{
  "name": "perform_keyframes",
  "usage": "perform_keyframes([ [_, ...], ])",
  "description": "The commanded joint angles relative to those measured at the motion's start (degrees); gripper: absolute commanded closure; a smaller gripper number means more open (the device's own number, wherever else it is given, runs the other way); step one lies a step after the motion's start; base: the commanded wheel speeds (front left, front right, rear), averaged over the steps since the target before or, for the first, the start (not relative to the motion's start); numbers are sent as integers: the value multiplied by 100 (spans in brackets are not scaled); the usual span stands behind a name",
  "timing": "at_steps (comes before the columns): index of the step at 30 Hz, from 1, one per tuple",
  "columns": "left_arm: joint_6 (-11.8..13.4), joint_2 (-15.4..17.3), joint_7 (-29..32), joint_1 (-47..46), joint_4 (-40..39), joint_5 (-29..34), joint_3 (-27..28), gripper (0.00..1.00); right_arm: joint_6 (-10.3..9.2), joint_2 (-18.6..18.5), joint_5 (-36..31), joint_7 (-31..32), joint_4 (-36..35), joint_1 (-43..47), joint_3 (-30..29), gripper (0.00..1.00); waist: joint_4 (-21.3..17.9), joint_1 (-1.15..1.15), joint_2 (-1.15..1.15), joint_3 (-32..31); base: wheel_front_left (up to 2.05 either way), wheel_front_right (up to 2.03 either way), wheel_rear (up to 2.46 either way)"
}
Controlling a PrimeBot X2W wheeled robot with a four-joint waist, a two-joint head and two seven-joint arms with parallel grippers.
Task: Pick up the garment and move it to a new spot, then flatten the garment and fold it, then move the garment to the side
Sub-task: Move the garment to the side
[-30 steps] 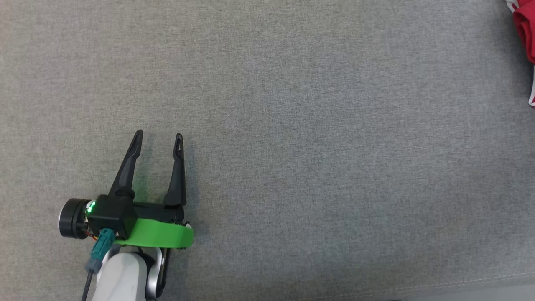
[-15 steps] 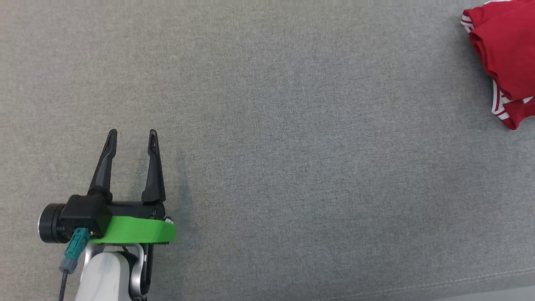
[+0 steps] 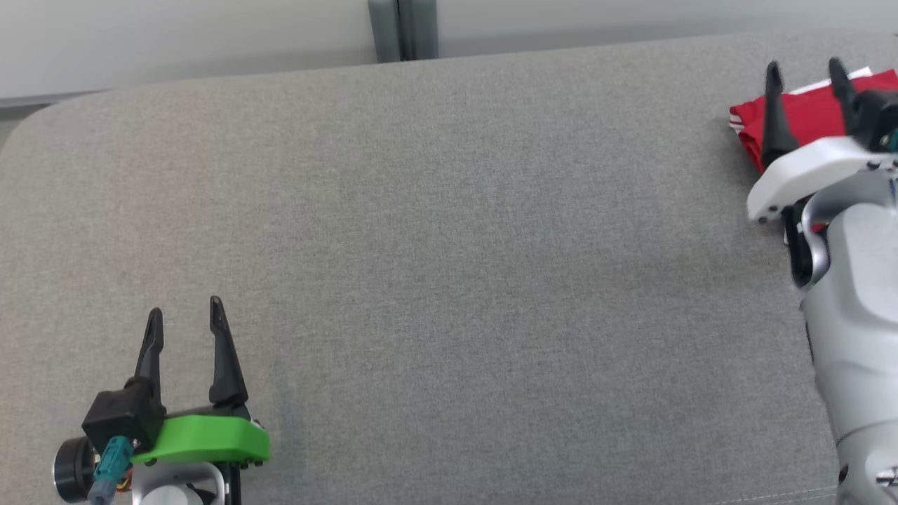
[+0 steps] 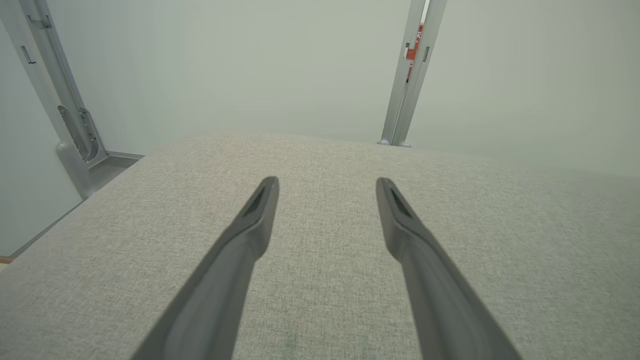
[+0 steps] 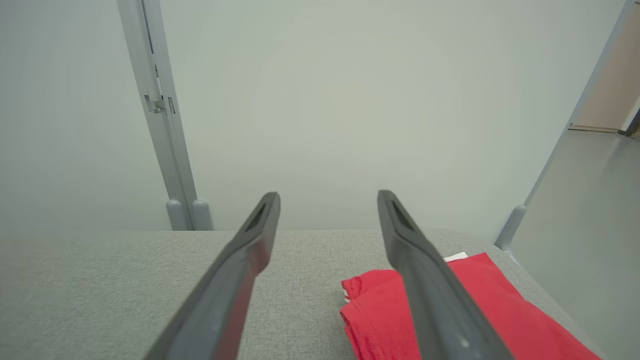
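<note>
The garment is red with white trim and lies folded at the far right of the grey surface; the right wrist view has the garment low and right. My right gripper hovers over its near side, open and empty, and in the right wrist view my right gripper stands above the cloth, its right finger crossing the red fabric. My left gripper stands open at the lower left, far from the garment, with bare fabric between its fingers. In its own wrist view the left gripper is also spread wide.
The grey upholstered surface spans the view, its rounded far edge at the top. Behind it stands a pale wall with a grey post. A stitched seam runs along the near edge at the lower right.
The head camera has turned and tilted up, bringing the far edge, the wall and my right arm into view. The left gripper stays open.
</note>
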Motion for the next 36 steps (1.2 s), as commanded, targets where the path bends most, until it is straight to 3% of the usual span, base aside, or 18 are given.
perform_keyframes([
  [1,52,8,8,134,29,-37,14,0,-11,57,134,-12,-169,293,120,0,163,0,0,-415,0,0,0],
  [9,259,6,10,408,167,-95,46,0,-10,460,758,-12,-1437,1726,609,0,265,0,0,-743,0,0,0],
  [20,85,0,-5,586,362,-197,-193,0,-10,855,572,-14,-2697,3305,882,0,315,0,0,-980,0,0,0],
  [28,-95,-7,-10,548,440,-272,-488,0,-10,878,1080,-13,-3030,3933,1141,0,311,0,0,-1085,0,0,0],
  [36,-93,2,-23,531,479,-220,-580,0,-10,879,1154,-13,-3023,4059,1156,0,264,0,0,-1131,0,0,0],
])
